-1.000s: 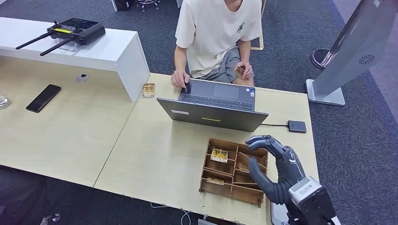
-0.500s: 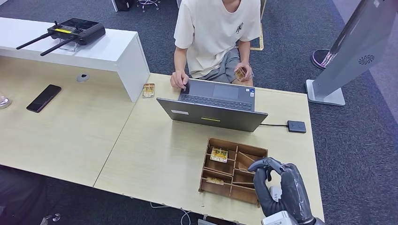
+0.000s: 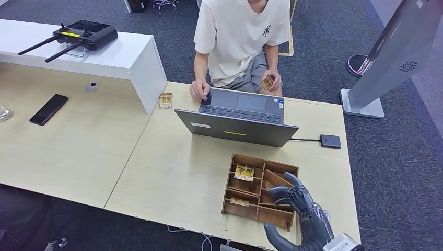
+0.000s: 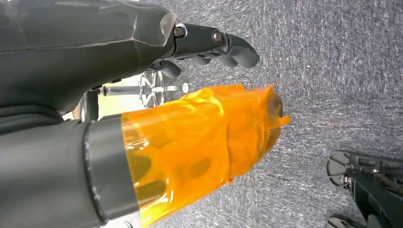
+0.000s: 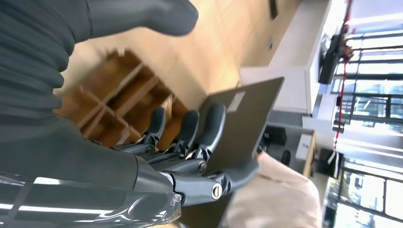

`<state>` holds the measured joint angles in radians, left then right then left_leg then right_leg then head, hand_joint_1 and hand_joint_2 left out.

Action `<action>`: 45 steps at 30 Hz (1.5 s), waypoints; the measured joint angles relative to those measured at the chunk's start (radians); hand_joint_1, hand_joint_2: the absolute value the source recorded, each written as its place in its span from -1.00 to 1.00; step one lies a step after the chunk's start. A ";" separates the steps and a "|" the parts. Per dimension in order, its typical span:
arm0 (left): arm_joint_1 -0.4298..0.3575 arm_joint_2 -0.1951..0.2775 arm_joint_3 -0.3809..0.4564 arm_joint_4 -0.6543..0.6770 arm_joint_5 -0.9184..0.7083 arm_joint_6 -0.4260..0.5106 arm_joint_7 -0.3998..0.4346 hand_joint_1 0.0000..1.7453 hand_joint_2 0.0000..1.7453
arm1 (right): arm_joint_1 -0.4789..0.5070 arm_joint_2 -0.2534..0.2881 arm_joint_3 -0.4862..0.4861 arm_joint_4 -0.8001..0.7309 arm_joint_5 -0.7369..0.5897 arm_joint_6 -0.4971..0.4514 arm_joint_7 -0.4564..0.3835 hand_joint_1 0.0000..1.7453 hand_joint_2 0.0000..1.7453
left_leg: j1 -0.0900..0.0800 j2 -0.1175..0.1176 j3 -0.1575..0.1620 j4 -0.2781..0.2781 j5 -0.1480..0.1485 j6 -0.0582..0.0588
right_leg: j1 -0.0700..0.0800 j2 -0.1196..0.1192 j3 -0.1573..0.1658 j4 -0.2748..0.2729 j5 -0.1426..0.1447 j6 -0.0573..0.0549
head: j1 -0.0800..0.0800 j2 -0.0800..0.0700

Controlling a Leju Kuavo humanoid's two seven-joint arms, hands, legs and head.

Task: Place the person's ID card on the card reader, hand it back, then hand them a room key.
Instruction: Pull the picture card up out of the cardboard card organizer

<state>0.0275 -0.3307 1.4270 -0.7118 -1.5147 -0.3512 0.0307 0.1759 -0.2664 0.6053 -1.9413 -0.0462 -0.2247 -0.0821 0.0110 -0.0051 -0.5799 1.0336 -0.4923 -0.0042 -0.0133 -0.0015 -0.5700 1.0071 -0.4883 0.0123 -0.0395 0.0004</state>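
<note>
Across the desk a person holds a small yellow-brown card (image 3: 267, 81) in one hand; the other hand rests on the laptop (image 3: 237, 130). The black card reader (image 3: 330, 140) lies on the desk to the laptop's right, cabled to it. A wooden compartment tray (image 3: 251, 212) holds room key cards (image 3: 244, 172). My right hand (image 3: 299, 217) hovers at the tray's near right corner, fingers spread, holding nothing; in the right wrist view the right hand (image 5: 157, 156) reaches over the tray (image 5: 119, 95). My left hand (image 4: 95, 71) hangs over grey carpet, empty, its thumb wrapped in orange tape.
Another small card (image 3: 165, 100) lies on the desk beside the white raised counter (image 3: 120, 57), which carries a remote controller (image 3: 83, 32). A black phone (image 3: 48, 109) lies at the far left. A grey display stand (image 3: 386, 57) is on the floor at the right.
My right hand has drawn back and down from above the tray to its near right corner, and its fingers have spread flatter. The person's card hand shifted slightly.
</note>
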 joint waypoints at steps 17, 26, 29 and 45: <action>-0.019 0.015 0.082 0.051 -0.026 0.024 -0.011 -1.00 -1.00 | 0.092 -0.058 0.005 0.025 -0.268 -0.003 -0.086 -1.00 -0.50 | 0.000 0.000 0.000 0.000 0.000 0.000 | 0.000 0.000 0.000 0.000 0.000 0.000 | 0.000 0.000; -0.028 0.032 0.102 0.091 -0.043 0.042 -0.015 -1.00 -1.00 | 0.069 -0.059 0.033 0.049 -0.166 -0.018 -0.061 -1.00 1.00 | 0.000 0.000 0.000 0.000 0.000 0.000 | 0.000 0.000 0.000 0.000 0.000 0.000 | 0.000 0.000; -0.031 0.033 0.109 0.095 -0.051 0.038 -0.020 -1.00 -1.00 | 0.052 -0.068 0.049 0.052 -0.057 -0.057 -0.025 -1.00 1.00 | 0.000 0.000 0.000 0.000 0.000 0.000 | 0.000 0.000 0.000 0.000 0.000 0.000 | 0.000 0.000; -0.033 -0.003 0.123 0.040 -0.054 -0.023 -0.032 -1.00 -1.00 | -0.002 -0.093 0.097 0.052 0.483 -0.212 0.100 -1.00 1.00 | 0.000 0.001 0.000 0.000 0.000 0.000 | 0.000 0.000 0.000 0.000 0.000 0.000 | 0.000 0.000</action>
<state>-0.0059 -0.3337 1.5504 -0.6714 -1.5682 -0.3740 -0.0013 0.1738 -0.3594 0.7024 -1.8897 0.4367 -0.4371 0.0177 0.0111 -0.0046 -0.5797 1.0336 -0.4922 -0.0043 -0.0132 -0.0012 -0.5697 1.0071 -0.4884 0.0123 -0.0395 0.0004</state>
